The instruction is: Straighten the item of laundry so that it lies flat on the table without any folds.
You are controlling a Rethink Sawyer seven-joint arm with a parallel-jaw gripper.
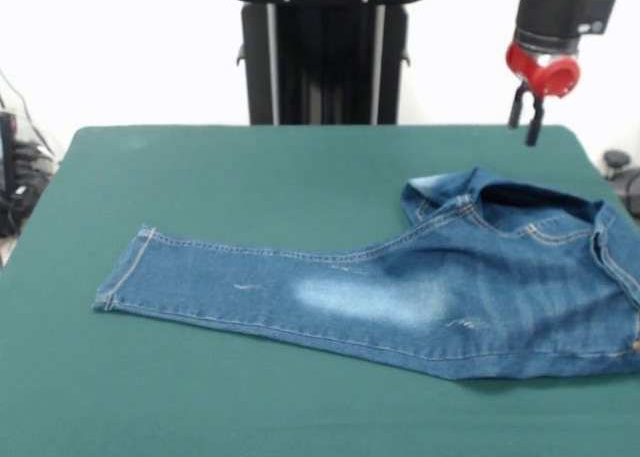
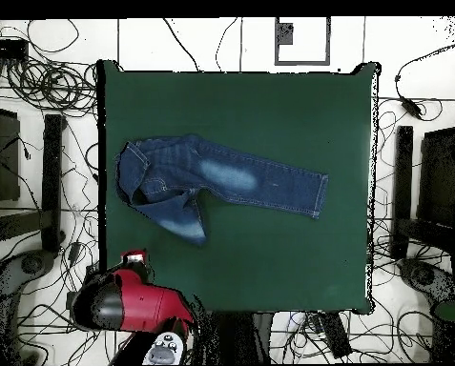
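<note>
Jeans (image 1: 400, 292) are lying across the green tabletop (image 1: 250, 177), one leg stretching flat along the long axis while the waist end is bunching in folds near the robot-side edge. Sawyer's end effector (image 1: 527, 112) is hovering above that edge's corner, empty, its dark fingers (image 1: 535, 122) hanging slightly parted, with the folded waist sitting just forward of it. No containers are appearing on the tabletop.

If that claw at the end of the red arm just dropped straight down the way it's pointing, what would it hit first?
Probably the bare green table, not the jeans. The gripper hangs pointing down above the table's far corner, and the jeans seem to lie nearer the camera. Depth is hard to judge, so it may even fall just off the edge.
</note>
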